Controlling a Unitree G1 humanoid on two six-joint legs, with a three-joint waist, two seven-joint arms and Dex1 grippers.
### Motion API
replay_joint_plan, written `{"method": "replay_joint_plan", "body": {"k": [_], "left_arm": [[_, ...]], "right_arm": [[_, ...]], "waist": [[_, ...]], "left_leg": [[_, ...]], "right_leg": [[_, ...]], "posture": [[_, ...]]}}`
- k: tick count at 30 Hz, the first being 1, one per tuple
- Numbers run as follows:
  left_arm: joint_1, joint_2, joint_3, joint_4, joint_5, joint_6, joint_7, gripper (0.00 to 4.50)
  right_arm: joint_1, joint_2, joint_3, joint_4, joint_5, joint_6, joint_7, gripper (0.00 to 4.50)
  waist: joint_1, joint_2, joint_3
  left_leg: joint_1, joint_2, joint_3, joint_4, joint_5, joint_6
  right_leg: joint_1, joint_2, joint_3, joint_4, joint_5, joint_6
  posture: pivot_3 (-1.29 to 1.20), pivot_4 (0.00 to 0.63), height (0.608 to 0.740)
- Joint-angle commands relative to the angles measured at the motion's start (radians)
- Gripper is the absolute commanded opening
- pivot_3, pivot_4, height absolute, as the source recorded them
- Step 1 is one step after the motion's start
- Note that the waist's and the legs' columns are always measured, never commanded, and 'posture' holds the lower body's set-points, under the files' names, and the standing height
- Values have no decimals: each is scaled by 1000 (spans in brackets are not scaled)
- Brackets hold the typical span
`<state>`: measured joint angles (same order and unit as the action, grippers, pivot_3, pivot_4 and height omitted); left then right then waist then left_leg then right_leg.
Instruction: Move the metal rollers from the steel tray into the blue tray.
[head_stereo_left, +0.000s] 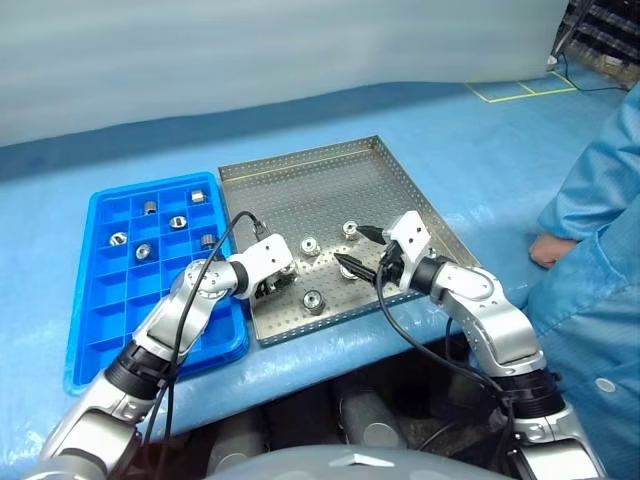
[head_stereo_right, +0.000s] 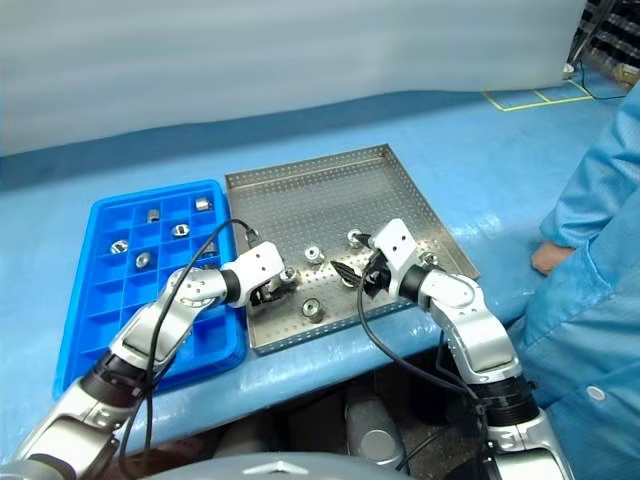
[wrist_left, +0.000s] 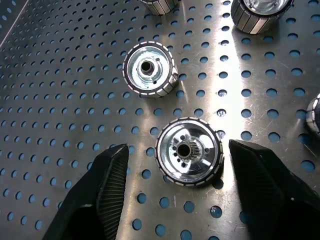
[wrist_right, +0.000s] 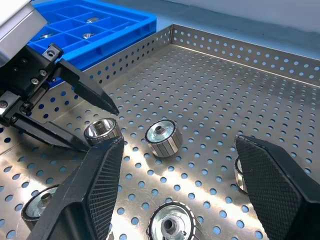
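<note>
Down on the perforated floor of the large square steel tray (head_stereo_left: 330, 185), the left gripper (wrist_left: 175, 160) brackets one small shiny metal roller (wrist_left: 189, 157), its two ribbed black fingers (wrist_left: 107, 185) standing on either side of the piece with a gap showing at each flank, so the jaws are parted and not yet touching it. That roller sits upright, a bright silver cylinder with a notched, flanged rim and a splined centre hole. A second roller (wrist_left: 149, 68) of the same make stands just beyond it, and more lie scattered near the tray's front half. To the right, the right gripper (wrist_right: 172, 195) hangs spread wide above the same tray, its textured black fingers (wrist_right: 97, 185) well apart and holding nothing, with rollers on the metal below them. The steel tray's low raised rim abuts the bright blue plastic tray (head_stereo_left: 100, 300) on its left, a grid of small square compartments, several of which already hold single rollers (head_stereo_left: 177, 222) in the far rows. Both trays rest on a blue-covered table (head_stereo_left: 480, 160); a person in a light blue gown (head_stereo_left: 600, 230) stands at the right edge.
</note>
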<state>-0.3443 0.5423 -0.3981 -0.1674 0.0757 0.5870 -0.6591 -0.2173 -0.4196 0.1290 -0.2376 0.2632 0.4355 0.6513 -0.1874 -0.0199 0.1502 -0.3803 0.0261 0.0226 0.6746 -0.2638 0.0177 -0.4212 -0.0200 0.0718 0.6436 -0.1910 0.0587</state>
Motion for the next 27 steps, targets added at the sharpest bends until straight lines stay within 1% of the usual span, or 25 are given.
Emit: {"method": "replay_joint_plan", "body": {"k": [1,3,5,9,11,12,14,16,18,20,23,27], "left_arm": [[13,8,28,13,8,20,5,1947],[21,1,45,10,1,19,13,1947],[33,-9,66,2,-14,14,20,1768],[56,-35,122,-39,-46,27,42,1758],[73,-57,178,-73,-84,30,57,1758],[83,-77,222,-101,-126,41,61,1758],[123,-121,360,-183,-226,52,82,1758],[173,-125,467,-263,-257,77,122,1758],[240,-105,561,-329,-240,82,172,1758],[285,-111,651,-380,-236,116,232,1758],[326,-166,819,-454,-238,167,363,1758],[333,-220,923,-526,-235,240,474,1758]], "right_arm": [[0,4,-16,-29,3,-24,-6,3736],[2,4,-13,-29,3,-23,-6,3736],[0,5,-6,-28,4,-20,-2,3736],[-9,6,3,-22,7,-14,11,3736],[-14,7,7,-18,10,-9,16,3736],[-16,8,10,-18,13,-7,19,3736],[-23,28,21,-13,40,13,32,3736],[-36,68,36,9,41,35,10,3736],[-48,91,65,25,15,29,4,3736],[-57,110,73,29,22,26,10,3736],[-79,121,78,42,25,22,19,3736],[-106,127,62,67,30,25,16,3736]], "waist": [[-3,0,0],[-6,0,0],[-8,0,0],[-13,-1,0],[-17,-1,1],[-18,-1,1],[-18,-2,1],[-18,-3,2],[-19,-3,2],[-9,-3,2],[14,-4,3],[61,-11,6]], "left_leg": [[1,0,0,0,0,0],[2,0,0,0,0,0],[2,0,0,0,0,0],[2,0,0,-1,0,0],[2,0,0,-1,0,0],[1,0,0,-1,0,0],[0,1,0,-2,0,0],[-3,1,1,-2,0,0],[-4,2,0,-3,0,0],[-3,1,0,-5,0,0],[-4,1,0,-6,0,0],[-4,0,-1,-7,0,0]], "right_leg": [[1,0,0,0,0,0],[2,0,0,-1,0,0],[2,0,0,-1,0,0],[2,0,0,-1,0,0],[1,0,0,-1,0,0],[1,0,0,-1,0,0],[-1,0,1,-1,0,0],[-4,0,1,0,1,1],[-6,1,0,0,2,3],[-6,0,0,0,1,3],[-6,0,0,-1,1,2],[-6,-3,-1,-2,0,4]], "posture": [[-192,150,740],[-192,150,740],[-184,150,740],[-176,150,740],[-174,150,740],[-174,150,740],[-174,150,740],[-162,150,740],[-133,150,740],[-116,150,740],[-67,150,740],[-31,150,740]]}}
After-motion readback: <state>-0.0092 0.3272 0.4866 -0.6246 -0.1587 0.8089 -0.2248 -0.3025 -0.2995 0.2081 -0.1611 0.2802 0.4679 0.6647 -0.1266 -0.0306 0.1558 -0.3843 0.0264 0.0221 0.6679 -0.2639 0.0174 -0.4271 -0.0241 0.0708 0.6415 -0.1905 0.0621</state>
